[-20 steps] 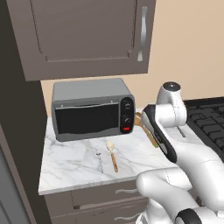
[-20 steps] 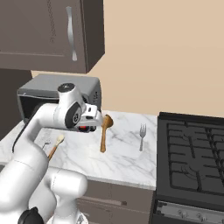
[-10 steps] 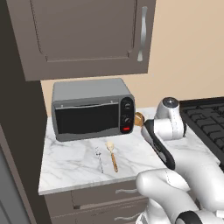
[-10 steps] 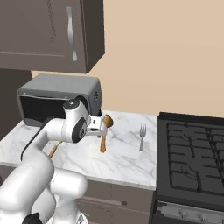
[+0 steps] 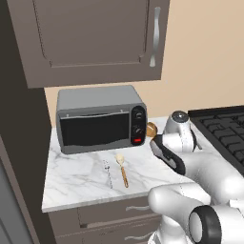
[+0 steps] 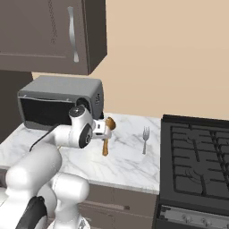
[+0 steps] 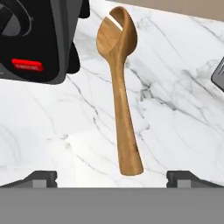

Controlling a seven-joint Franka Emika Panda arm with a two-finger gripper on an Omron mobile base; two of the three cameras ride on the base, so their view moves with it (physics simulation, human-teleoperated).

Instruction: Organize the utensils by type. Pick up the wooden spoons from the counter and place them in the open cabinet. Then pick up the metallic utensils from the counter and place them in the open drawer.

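Spoon (image 7: 119, 92) centred between open claw (image 7: 112, 177) tips

Smooth wooden spoon (image 7: 119, 87) on polished, grey-veined white marble counter (image 7: 175, 109), beside black-fronted grey toaster oven (image 7: 35, 39).

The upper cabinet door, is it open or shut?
Shut: the upper cabinet door sits flat against its frame, handle forward, nothing inside visible.

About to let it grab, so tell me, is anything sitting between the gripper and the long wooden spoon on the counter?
Nothing visible does. In the hand view the long wooden spoon lies on bare counter, its handle end between the open fingertips. The toaster oven stands off to one side of its bowl.
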